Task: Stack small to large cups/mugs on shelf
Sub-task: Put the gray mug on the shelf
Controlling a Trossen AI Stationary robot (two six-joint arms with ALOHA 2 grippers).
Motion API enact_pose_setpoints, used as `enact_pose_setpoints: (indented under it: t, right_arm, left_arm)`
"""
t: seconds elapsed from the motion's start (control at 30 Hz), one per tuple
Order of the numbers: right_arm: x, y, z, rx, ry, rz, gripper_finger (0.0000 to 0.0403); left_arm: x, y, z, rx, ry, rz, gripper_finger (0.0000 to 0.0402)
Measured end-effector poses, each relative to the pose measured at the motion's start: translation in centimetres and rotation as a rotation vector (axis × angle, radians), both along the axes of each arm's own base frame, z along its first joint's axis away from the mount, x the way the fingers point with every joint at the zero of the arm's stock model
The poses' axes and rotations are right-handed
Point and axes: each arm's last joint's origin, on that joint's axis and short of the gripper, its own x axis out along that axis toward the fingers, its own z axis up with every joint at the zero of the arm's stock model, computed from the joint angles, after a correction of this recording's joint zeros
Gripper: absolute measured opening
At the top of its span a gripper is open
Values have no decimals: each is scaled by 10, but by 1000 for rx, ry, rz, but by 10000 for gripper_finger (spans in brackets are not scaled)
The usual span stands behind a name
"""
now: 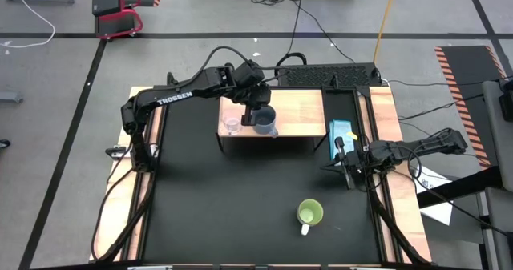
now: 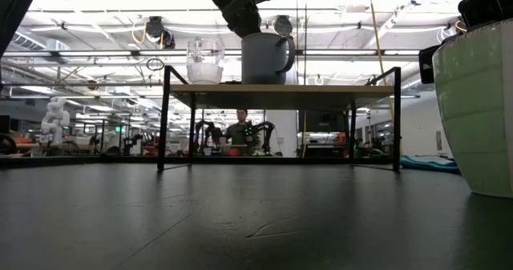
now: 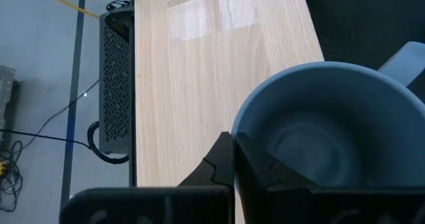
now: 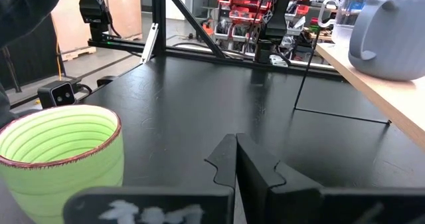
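Pinching the smooth rim of the ribbed grey-blue mug (image 1: 265, 122), my left gripper (image 3: 234, 159) is clamped shut on it atop the pale wood-grain shelf (image 1: 300, 110), just beside the small clear glass cup (image 1: 232, 126). My right gripper (image 4: 236, 159) rests closed, empty, near the ridged lime-green mug (image 1: 309, 214) on the matte black table (image 1: 232, 206).

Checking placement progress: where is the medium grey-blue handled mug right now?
In the high view the grey-blue handled mug stands on the light-wood shelf, just right of the small clear glass cup, with the left gripper shut on its rim.
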Motion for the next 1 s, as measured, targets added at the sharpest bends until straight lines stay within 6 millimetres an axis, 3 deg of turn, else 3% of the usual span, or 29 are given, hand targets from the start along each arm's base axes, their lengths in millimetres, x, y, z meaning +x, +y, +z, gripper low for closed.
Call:
enact_pose_setpoints:
  t: [1.0]
  right_arm:
    - [0, 0, 0, 5, 4, -1, 0]
  left_arm:
    - [1, -1, -11, 117, 41, -160, 0]
